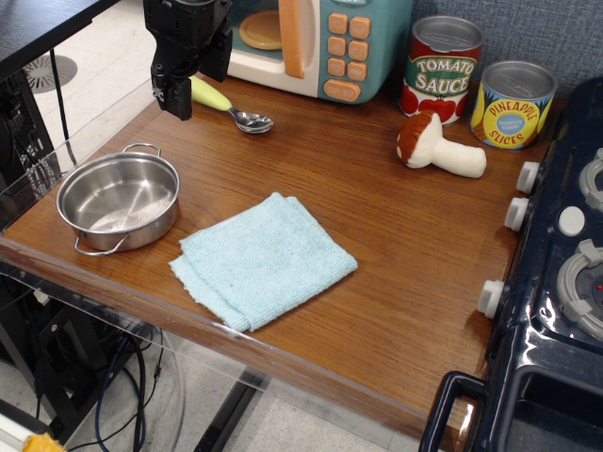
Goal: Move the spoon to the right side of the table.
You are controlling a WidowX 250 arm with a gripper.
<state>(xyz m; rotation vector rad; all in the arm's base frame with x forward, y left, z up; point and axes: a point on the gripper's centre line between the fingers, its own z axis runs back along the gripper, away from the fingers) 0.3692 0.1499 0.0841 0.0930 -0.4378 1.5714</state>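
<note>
The spoon (237,111) lies at the back left of the brown wood table (396,273), just in front of the toy microwave. Its shiny metal bowl points right and its yellow-green handle runs left. The black gripper (196,87) hangs over the handle's left end and hides the tip. One finger (175,94) reaches down left of the handle and the other sits further back to the right, so the jaws stand apart. I cannot tell whether the fingers touch the spoon.
A steel pot (119,201) stands at the left edge and a light blue cloth (264,259) lies in the middle. At the back are a toy microwave (320,42), a tomato sauce can (442,70), a pineapple can (512,104) and a toy mushroom (436,146). A dark blue toy stove (556,282) fills the right.
</note>
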